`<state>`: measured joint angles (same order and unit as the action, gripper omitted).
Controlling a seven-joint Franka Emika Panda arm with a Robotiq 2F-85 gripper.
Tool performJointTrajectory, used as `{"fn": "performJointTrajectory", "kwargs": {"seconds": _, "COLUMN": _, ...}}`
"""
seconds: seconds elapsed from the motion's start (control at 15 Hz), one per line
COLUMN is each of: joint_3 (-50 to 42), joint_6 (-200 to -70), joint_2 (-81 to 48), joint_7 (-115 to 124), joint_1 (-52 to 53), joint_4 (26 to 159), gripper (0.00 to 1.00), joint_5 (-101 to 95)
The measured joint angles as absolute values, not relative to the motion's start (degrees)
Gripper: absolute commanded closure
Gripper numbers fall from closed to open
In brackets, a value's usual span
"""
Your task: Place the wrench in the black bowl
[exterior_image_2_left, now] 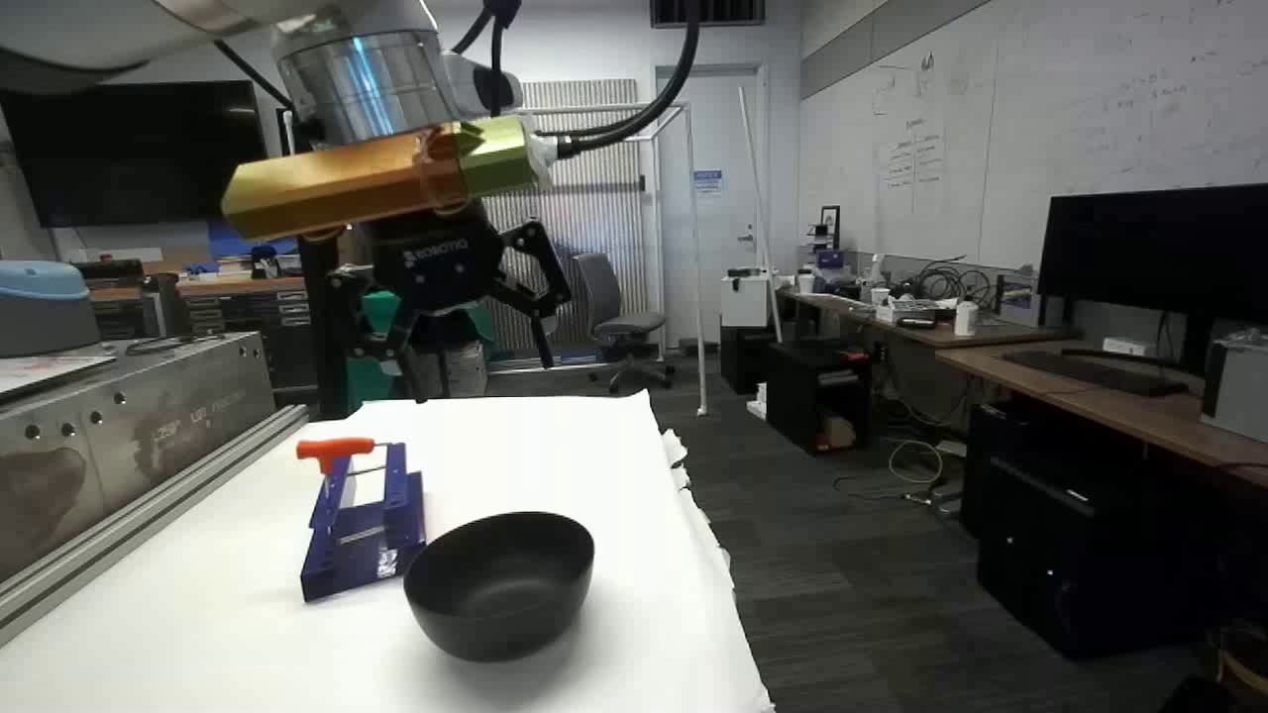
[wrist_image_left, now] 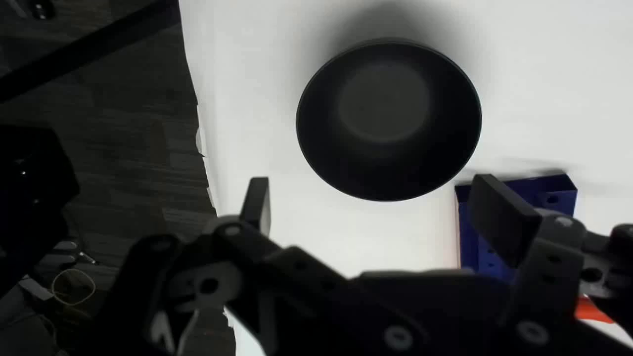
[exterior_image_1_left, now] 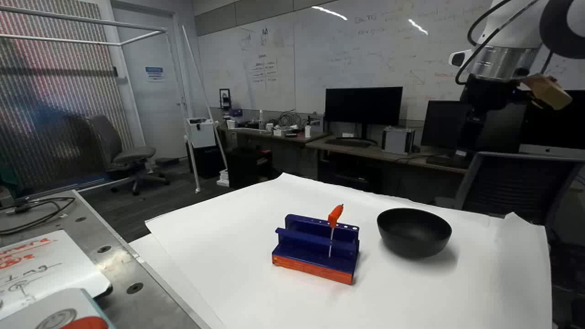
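Gripper [exterior_image_2_left: 479,366] released, jaws spread wide — up above the white sheet [exterior_image_2_left: 540,451]. Wrench [exterior_image_1_left: 336,216] sits in the blue rack [exterior_image_1_left: 299,252], orange handle on top, shaft down; partly hidden in wrist view — black bowl [exterior_image_1_left: 413,237] upright on the sheet, near the rack but apart.

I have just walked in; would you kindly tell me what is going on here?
The robot arm is here to put the wrench in the black bowl, but it is handling nothing right now. Its end effector is open and raised above the white-covered table. The wrench stands in the blue rack, orange-red handle up; it is not yet in the bowl, which sits beside the rack.
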<state>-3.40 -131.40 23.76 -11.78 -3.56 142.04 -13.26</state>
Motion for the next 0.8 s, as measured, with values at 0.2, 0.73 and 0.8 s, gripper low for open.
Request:
{"fn": "performJointTrajectory", "kwargs": {"seconds": 0.2, "joint_3": -3.4, "joint_6": -131.45, "joint_2": 23.93, "joint_7": -11.77, "joint_1": -3.56, "joint_4": 141.25, "gripper": 0.0, "joint_5": -13.26}}
{"fn": "performJointTrajectory", "kwargs": {"seconds": 0.73, "joint_3": 1.31, "joint_6": -128.8, "joint_2": 18.34, "joint_7": -2.2, "joint_1": -2.13, "joint_4": 137.12, "gripper": 0.0, "joint_5": -12.16}}
{"fn": "performJointTrajectory", "kwargs": {"seconds": 0.8, "joint_3": 2.85, "joint_6": -127.84, "joint_2": 16.11, "joint_7": 1.39, "joint_1": -1.54, "joint_4": 135.14, "gripper": 0.0, "joint_5": -11.95}}
